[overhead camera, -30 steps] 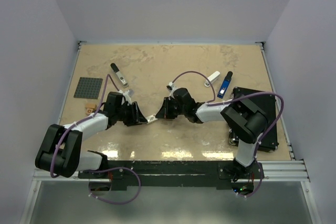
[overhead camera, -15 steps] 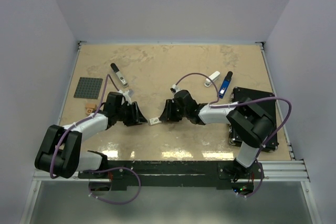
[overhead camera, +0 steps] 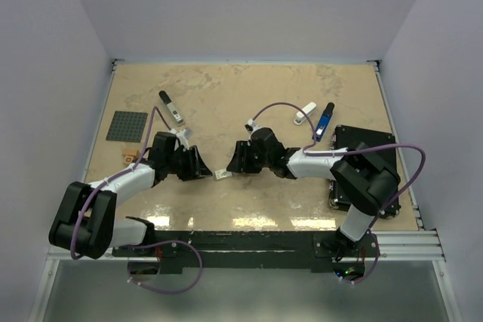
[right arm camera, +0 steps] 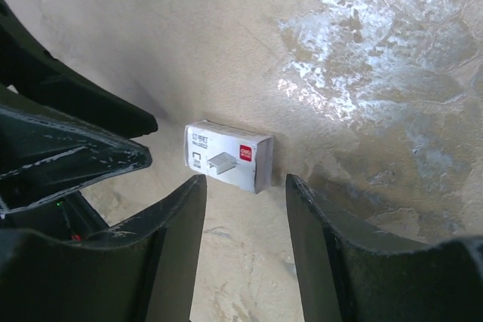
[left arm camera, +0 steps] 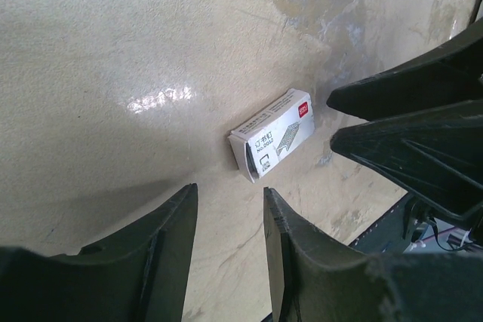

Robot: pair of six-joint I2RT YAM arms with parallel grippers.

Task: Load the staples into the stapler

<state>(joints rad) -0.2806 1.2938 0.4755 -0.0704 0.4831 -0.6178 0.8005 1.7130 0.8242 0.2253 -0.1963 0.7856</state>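
White staples [overhead camera: 222,175] lie flat on the tan table [overhead camera: 249,96]. I see my left claw [overhead camera: 205,173] just left of them and my right claw [overhead camera: 232,165] just right, both partly open, gripping nothing.

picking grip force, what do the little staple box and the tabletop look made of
The staples box looks like thin printed cardboard: white matte faces, crisp folded edges, red logo. The tabletop looks like glossy stone-pattern laminate, given mottled beige and glare; real stone is possible.
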